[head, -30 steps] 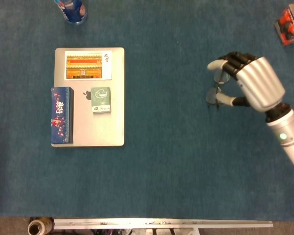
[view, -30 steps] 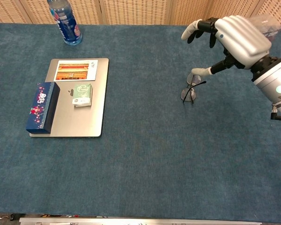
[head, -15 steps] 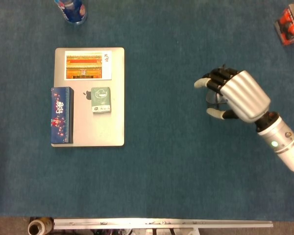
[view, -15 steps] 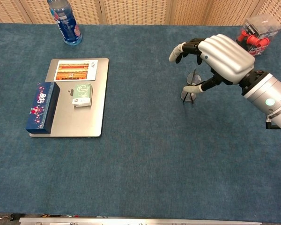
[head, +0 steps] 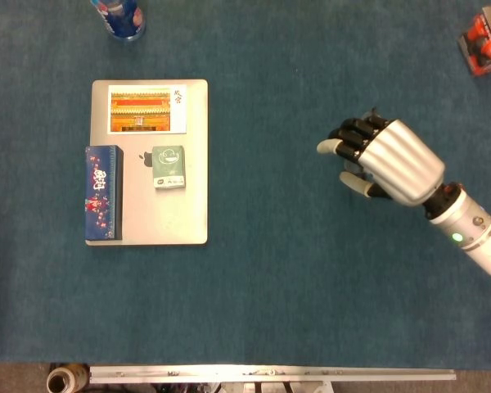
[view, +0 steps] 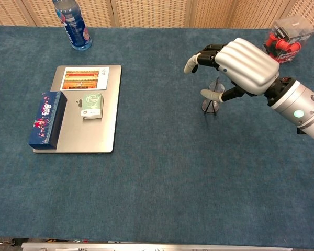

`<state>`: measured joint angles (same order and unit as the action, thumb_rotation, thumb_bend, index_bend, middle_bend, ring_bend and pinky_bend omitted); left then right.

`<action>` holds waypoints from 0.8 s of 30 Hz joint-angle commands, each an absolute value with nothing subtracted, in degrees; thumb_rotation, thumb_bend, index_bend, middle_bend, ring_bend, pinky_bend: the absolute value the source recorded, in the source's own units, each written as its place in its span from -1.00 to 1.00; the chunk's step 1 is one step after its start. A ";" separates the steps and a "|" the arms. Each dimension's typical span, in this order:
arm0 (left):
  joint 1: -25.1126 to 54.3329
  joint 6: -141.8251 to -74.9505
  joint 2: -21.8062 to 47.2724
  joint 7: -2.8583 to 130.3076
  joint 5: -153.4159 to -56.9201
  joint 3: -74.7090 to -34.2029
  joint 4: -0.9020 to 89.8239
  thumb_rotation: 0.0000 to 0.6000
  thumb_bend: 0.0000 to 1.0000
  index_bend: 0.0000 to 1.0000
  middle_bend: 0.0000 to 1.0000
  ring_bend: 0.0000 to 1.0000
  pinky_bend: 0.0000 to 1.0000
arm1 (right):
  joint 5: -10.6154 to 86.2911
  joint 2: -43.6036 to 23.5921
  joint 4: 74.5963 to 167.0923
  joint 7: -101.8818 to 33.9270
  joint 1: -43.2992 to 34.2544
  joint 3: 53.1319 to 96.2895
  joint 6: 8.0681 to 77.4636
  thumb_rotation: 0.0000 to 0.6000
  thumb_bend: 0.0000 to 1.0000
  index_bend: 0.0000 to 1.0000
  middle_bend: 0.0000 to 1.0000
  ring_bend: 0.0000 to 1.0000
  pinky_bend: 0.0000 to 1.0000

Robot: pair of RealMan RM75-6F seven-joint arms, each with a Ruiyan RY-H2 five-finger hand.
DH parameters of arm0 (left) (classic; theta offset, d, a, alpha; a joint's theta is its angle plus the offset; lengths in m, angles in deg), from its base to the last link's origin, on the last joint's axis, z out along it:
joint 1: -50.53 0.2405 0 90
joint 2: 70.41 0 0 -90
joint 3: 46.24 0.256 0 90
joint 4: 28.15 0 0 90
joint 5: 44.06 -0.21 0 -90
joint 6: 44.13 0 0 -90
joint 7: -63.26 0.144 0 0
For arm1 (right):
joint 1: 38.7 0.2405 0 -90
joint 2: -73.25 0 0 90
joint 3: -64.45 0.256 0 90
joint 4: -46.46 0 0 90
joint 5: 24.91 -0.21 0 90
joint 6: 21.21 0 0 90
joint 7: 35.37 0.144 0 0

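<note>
A pair of thin-framed glasses (view: 211, 106) stands on the blue cloth right of centre. My right hand (view: 240, 65) hovers just over them, fingers apart and curved, with the thumb close in front of the frame; I see nothing gripped. In the head view the right hand (head: 389, 160) covers the glasses almost wholly. My left hand shows in neither view.
A silver laptop (head: 192, 196) lies closed at the left, carrying a blue box (head: 103, 192), a green pack (head: 168, 166) and a postcard (head: 146, 109). A bottle (head: 119, 15) stands far left. A clear box of red parts (view: 285, 37) sits far right.
My right hand has moved left and down over the glasses, which now lie hidden beneath it in the head view. Nothing on the laptop has shifted.
</note>
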<state>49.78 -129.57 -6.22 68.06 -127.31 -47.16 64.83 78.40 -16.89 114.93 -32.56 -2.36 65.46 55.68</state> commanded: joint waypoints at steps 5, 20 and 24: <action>49.86 -129.64 -6.18 67.97 -127.31 -47.12 64.75 1.00 -1.00 -0.04 -0.09 -0.33 -0.12 | 80.67 -16.76 112.02 -31.86 -1.52 64.18 56.85 1.00 -0.49 -0.27 -0.15 -0.31 0.03; 49.83 -129.54 -5.95 68.06 -127.28 -47.10 64.64 1.00 -1.00 -0.04 -0.09 -0.33 -0.12 | 80.70 -16.60 108.65 -33.11 -1.41 63.38 57.03 1.00 -0.49 -0.27 -0.15 -0.31 0.03; 49.99 -129.68 -6.00 67.92 -127.16 -47.08 64.62 1.00 -1.00 -0.04 -0.09 -0.33 -0.12 | 80.22 -17.58 107.13 -32.95 -1.40 63.57 57.11 1.00 -0.49 -0.27 -0.15 -0.31 0.03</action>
